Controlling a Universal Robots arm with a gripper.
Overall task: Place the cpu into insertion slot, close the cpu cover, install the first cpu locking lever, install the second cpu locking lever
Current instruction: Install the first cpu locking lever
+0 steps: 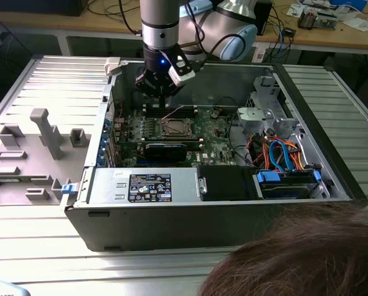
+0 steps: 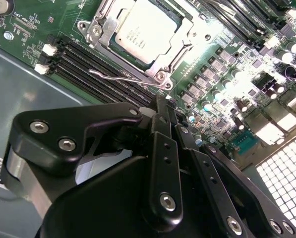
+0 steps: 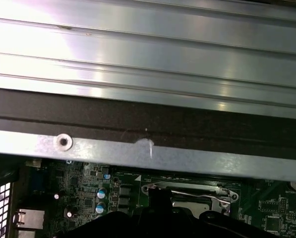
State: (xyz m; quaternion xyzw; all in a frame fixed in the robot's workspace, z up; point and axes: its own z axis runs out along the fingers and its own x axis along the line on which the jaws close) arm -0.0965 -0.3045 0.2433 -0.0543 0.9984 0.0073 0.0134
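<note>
- Exterior view: the gripper point(image 1: 162, 92) hangs inside the open computer case point(image 1: 233, 209), just above the far edge of the green motherboard point(image 1: 214, 145). The insertion slot point(image 1: 174, 128) lies just below and in front of the fingertips. A person's hair point(image 1: 301, 259) shows at the near edge.
- Second wrist view: the gripper's point(image 2: 162, 106) black fingers point(image 2: 163, 144) are pressed together with nothing between them. Just beyond their tips lies 1 thin locking lever point(image 2: 120, 78) along the slot's edge. The cpu point(image 2: 145, 29) sits in the insertion slot point(image 2: 160, 74), and the cpu cover point(image 2: 108, 27) lies flat around it as a silver frame.
- First wrist view: the case's metal wall point(image 3: 148, 153) runs across, with the socket's silver frame point(image 3: 187, 191) and a wire lever point(image 3: 197, 194) just beyond the gripper's dark body.
</note>
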